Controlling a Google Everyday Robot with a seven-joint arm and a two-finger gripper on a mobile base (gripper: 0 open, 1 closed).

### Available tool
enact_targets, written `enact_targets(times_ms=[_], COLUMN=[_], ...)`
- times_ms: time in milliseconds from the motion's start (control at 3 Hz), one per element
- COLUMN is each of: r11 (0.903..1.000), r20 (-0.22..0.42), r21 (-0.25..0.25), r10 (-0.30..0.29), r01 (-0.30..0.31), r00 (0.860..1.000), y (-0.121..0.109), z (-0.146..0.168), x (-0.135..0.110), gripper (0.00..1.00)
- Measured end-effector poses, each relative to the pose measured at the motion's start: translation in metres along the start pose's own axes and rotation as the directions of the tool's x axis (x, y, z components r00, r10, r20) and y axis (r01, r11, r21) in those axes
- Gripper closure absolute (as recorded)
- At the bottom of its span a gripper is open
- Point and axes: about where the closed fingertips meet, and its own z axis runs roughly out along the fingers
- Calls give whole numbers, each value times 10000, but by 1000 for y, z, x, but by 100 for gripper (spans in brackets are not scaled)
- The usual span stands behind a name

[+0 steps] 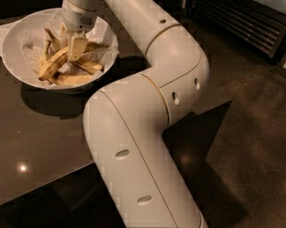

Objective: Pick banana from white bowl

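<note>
Banana (pixel 52 64) peels lying in white bowl (pixel 19 42), on crumpled paper (pixel 31 44). Gripper (pixel 75 49) down inside bowl, above banana peels; finger state impossible to tell. Bowl resting on dark bench (pixel 42 137). No readable writing.

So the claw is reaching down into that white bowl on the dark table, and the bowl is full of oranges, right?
Not quite: the camera view shows banana peels, not oranges, yellow with brown blotches. The rest holds: the claw reaches down into the white bowl, which sits on the dark table.
</note>
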Motion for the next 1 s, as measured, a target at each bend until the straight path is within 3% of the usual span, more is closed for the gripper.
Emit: enact_targets(times_ms=[667,1000], r11=[9927,9917], r20=[-576,-504], r21=[445,643], r10=[1143,1146], r01=[-1118,-1113], r00=[9918,9921], y=[11,5], z=[-40,-38], x=[-16,-17], gripper=[100,100])
